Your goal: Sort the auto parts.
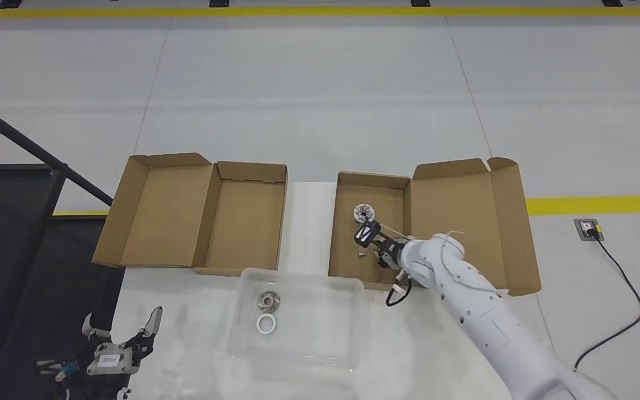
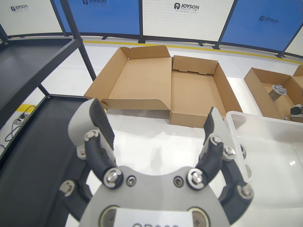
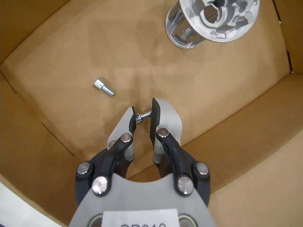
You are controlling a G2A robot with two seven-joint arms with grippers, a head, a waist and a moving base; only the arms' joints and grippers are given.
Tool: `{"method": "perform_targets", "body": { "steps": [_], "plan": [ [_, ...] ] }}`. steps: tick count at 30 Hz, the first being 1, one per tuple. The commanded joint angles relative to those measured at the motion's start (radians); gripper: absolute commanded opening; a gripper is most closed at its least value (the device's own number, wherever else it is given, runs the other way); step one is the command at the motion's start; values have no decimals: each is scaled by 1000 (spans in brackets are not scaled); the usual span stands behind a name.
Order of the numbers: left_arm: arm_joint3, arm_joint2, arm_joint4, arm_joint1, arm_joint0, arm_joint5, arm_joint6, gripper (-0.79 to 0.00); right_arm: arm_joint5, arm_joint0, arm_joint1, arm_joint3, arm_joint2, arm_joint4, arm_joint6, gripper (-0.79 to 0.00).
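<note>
My right gripper (image 3: 143, 114) is inside the right cardboard box (image 3: 248, 124), shut on a small silver bolt (image 3: 142, 116) held crosswise between its pads. A second bolt (image 3: 103, 89) lies loose on the box floor close by. A grey cast metal hub (image 3: 213, 12) stands at the box's far end, also seen as the hub (image 1: 365, 212) from above, with the right gripper (image 1: 367, 237) just in front of it. My left gripper (image 2: 156, 121) is open with nothing in it, over the table's near left corner (image 1: 122, 338).
A clear plastic bin (image 1: 340, 295) at the table's front holds a metal bearing (image 1: 268, 299) and a white ring (image 1: 266, 323). The left cardboard box (image 1: 240, 220) stands open, with nothing in it. A black shelf rack (image 2: 35, 124) stands at the far left.
</note>
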State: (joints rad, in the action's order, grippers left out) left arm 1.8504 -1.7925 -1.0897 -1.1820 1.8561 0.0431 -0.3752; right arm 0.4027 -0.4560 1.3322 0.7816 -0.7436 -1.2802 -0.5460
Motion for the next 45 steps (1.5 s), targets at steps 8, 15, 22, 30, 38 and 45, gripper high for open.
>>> {"method": "perform_targets", "body": {
  "steps": [8, 15, 22, 30, 38, 45],
  "plan": [
    [0, 0, 0, 0, 0, 0, 0, 0, 2, 13, 12, -25, -1, -14, 15, -563],
    [0, 0, 0, 0, 0, 0, 0, 0, -3, 6, 10, 2, -18, -30, 10, -505],
    [0, 0, 0, 0, 0, 0, 0, 0, -6, -14, -1, 57, -46, -50, -13, -486],
    [0, 0, 0, 0, 0, 0, 0, 0, 28, -104, -41, 309, -109, -115, 19, -486],
    [0, 0, 0, 0, 0, 0, 0, 0, 112, -294, -94, 764, -193, -212, -34, -477],
    [0, 0, 0, 0, 0, 0, 0, 0, 182, -381, -108, 966, -195, -234, -61, -462]
  ]
}}
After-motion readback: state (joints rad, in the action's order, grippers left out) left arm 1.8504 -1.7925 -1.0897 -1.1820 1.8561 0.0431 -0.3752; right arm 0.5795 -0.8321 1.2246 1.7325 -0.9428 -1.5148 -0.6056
